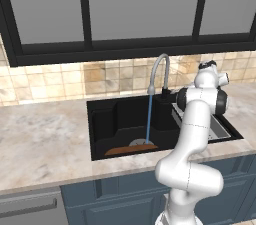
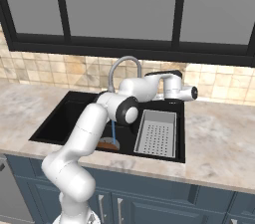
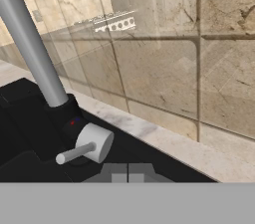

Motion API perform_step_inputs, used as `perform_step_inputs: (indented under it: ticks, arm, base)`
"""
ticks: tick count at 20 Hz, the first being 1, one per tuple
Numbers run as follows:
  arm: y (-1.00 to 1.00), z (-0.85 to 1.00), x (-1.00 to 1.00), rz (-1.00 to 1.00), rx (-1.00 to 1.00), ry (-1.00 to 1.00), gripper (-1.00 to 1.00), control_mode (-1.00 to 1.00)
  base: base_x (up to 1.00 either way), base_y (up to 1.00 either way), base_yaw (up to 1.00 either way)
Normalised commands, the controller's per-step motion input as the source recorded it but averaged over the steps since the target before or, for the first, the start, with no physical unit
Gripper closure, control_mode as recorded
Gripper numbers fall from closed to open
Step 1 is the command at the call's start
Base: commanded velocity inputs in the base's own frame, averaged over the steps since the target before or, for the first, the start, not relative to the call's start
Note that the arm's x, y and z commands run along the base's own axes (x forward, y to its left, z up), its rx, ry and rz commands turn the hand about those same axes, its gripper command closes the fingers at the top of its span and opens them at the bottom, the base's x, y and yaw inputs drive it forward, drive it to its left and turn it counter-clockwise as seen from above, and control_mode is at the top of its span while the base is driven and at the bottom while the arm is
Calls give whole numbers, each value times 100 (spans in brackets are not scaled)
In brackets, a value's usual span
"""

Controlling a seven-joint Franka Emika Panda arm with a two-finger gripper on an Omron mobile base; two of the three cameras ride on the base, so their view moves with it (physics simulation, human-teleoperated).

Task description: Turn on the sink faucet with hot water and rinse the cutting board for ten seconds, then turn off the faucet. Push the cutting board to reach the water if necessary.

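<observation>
Water (image 1: 148, 119) runs from the sink faucet (image 1: 159, 71) onto the cutting board (image 1: 131, 149) in the sink (image 1: 100, 119). The gripper (image 3: 127, 172), jaws closed and empty, sits near the lever (image 3: 82, 151), seemingly not touching.

Both base views look forward and down at the sink (image 1: 102, 119) from behind, left and right. The hand view sits close to the faucet lever (image 3: 74, 154), facing the tiled wall (image 3: 164, 68).

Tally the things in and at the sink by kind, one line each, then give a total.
Faucet: 1
Stream of water: 1
Cutting board: 1
Strainer tray: 1
Sink: 1
Total: 5
</observation>
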Motion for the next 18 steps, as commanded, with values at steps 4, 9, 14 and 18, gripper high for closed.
perform_step_inputs:
  ticks: [4,9,14,18]
  arm:
    - [0,0,0,0,0,0,100,-100]
    - [0,0,0,0,0,0,100,-100]
    - [0,0,0,0,0,0,100,-100]
    - [0,0,0,0,0,0,100,-100]
  base:
    - [0,0,0]
    - [0,0,0]
    - [0,0,0]
    - [0,0,0]
